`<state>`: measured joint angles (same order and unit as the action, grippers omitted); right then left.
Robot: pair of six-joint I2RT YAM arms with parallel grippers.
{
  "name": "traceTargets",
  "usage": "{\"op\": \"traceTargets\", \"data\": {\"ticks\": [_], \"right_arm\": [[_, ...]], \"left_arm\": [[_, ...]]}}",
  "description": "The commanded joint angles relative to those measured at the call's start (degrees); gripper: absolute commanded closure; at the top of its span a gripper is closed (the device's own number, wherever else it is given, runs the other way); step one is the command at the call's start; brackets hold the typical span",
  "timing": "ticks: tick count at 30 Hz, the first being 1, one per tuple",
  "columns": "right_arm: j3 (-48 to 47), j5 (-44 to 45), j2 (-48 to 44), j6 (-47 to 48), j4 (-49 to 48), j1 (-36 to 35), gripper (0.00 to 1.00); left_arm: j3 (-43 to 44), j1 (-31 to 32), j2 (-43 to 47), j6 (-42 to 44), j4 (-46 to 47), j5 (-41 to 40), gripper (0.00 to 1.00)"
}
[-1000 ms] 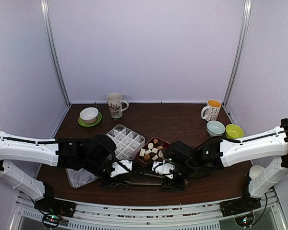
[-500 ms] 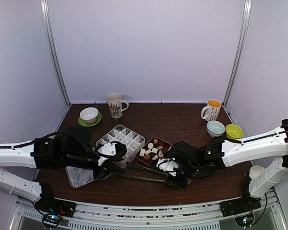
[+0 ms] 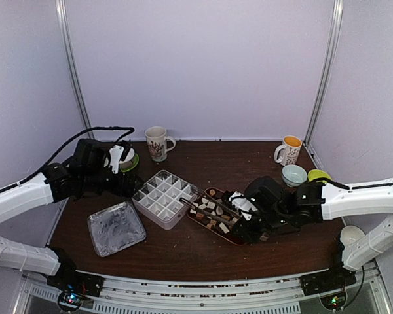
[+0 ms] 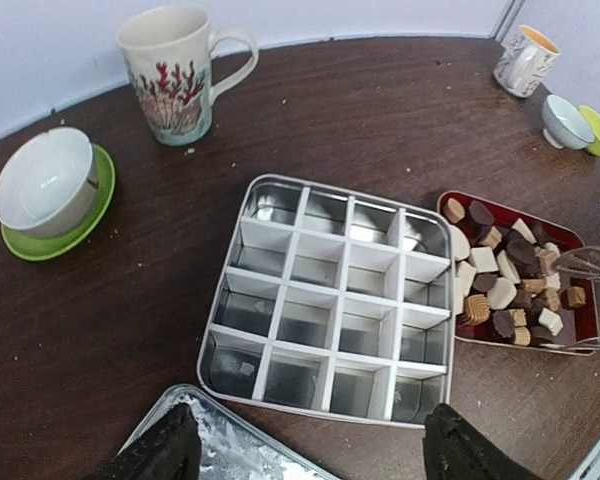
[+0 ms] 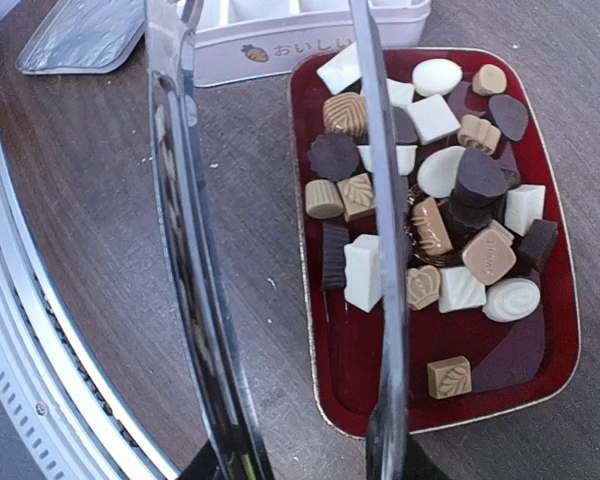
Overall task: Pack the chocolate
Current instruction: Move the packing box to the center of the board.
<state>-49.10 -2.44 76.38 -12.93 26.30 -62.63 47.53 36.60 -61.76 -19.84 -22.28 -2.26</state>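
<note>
A dark brown wooden table [image 3: 249,163] is being spanned by two white-and-black arms, the left arm [image 3: 26,193] being held over the far left part and the right arm [image 3: 354,199] being stretched in from the right. Near the middle, a white square tin with a grid of compartments [image 4: 330,300] is lying, no piece being seen in any compartment. A crinkled silver lid [image 3: 116,227] is lying at its near left corner. Just to the tin's right, the chocolate [image 5: 430,225] is being carried in a glossy red rectangular tray [image 5: 520,350], in white, tan and dark brown pieces heaped loosely. Long metal tongs [image 5: 195,250] are being gripped firmly by the right gripper [image 3: 241,208]; the blades are being held apart, one over the pieces, the other over bare wood beside the tray, and contact cannot be told. The left gripper [image 4: 315,450] is being held to the left of the tin with its fingers spread wide and nothing between them. At the back, a cream mug with a red plant print [image 4: 170,75] is standing beside a white bowl on a green saucer [image 4: 45,180]; far right, an orange-lined white mug [image 3: 289,150], a pale blue bowl [image 3: 293,174] and a lime green bowl [image 3: 319,178] are grouped.
</note>
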Motion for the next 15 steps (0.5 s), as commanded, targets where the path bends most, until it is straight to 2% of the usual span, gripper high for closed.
{"op": "traceTargets", "data": {"ticks": [1,7,15], "right_arm": [[0.1,3.4,-2.2,-6.8,2.5,1.2,0.61],[-0.6,4.1,-3.6,-10.9,10.2,2.3,0.62],[1.3,2.5,-8.3,-14.5,18.6,3.6,0.62]], "left_arm": [[2.9,-6.0,-9.5,-5.0,-0.6,5.8,0.21],[7.2,-12.1,-22.6,-4.8,3.6,13.1,0.23],[13.7,-13.1,-33.4,-1.2,3.9,16.0,0.22]]}}
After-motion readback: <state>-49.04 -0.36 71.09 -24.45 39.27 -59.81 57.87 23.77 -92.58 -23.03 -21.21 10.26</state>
